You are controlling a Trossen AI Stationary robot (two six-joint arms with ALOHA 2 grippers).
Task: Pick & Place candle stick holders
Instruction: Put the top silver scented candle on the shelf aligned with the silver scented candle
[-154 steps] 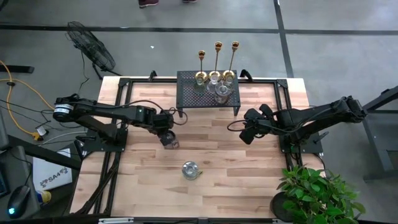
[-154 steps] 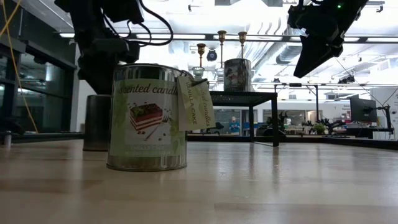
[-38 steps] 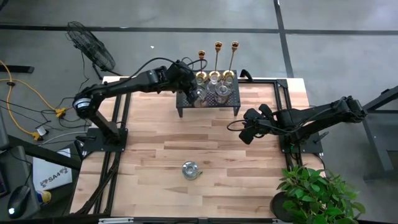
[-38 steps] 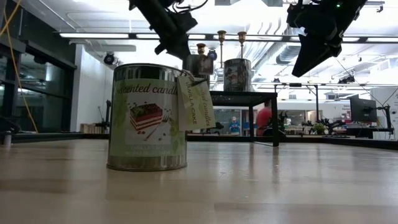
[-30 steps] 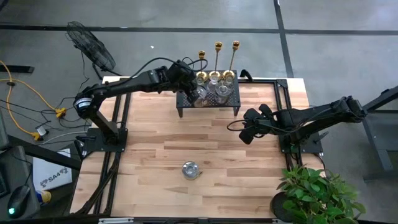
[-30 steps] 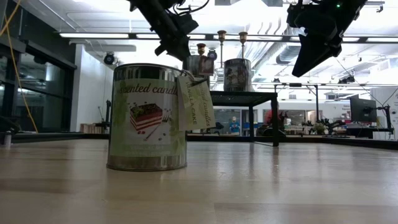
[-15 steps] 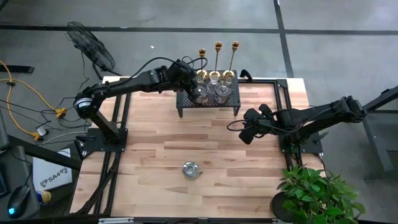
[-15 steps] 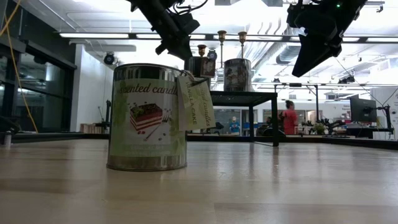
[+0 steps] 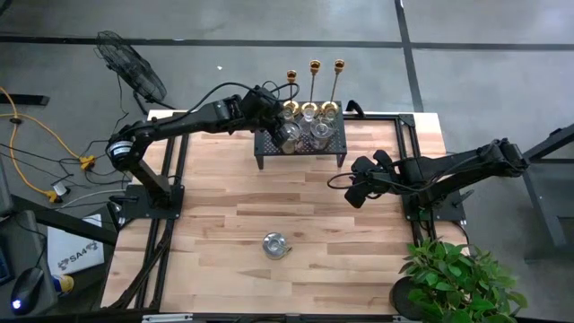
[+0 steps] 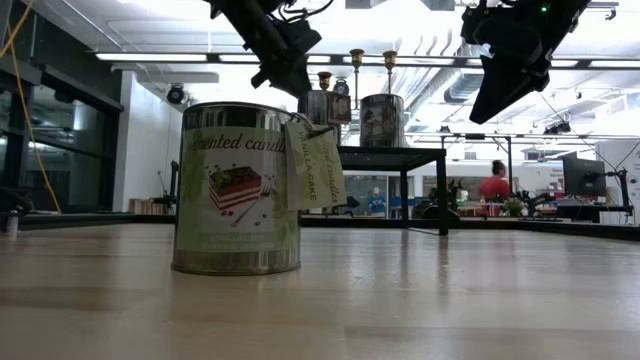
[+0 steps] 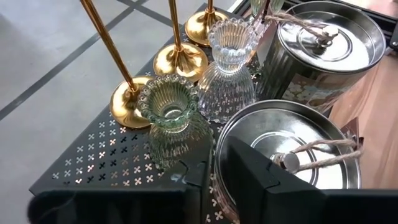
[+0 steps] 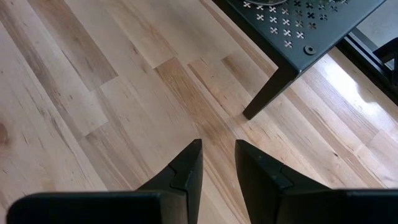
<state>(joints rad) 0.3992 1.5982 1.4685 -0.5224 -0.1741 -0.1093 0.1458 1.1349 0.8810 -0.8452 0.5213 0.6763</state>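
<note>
The left arm is stretching across to the black stand [image 9: 300, 135], its gripper [image 11: 211, 171] hovering with jaws slightly parted, holding nothing, beside a tin [image 11: 292, 155]. Glass holders [image 11: 169, 115] and brass sticks [image 11: 177, 59] are standing there. The right gripper [image 12: 217, 163], narrowly open and empty, is hanging over the table [image 12: 93, 93].

Grey concrete floor [image 9: 466, 36], floor fan [image 9: 132, 70], bright ceiling strip lights [image 10: 180, 57].

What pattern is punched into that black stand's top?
The black stand has rows of small four-petal cross-shaped cutouts, clearest in the left wrist view.
</note>
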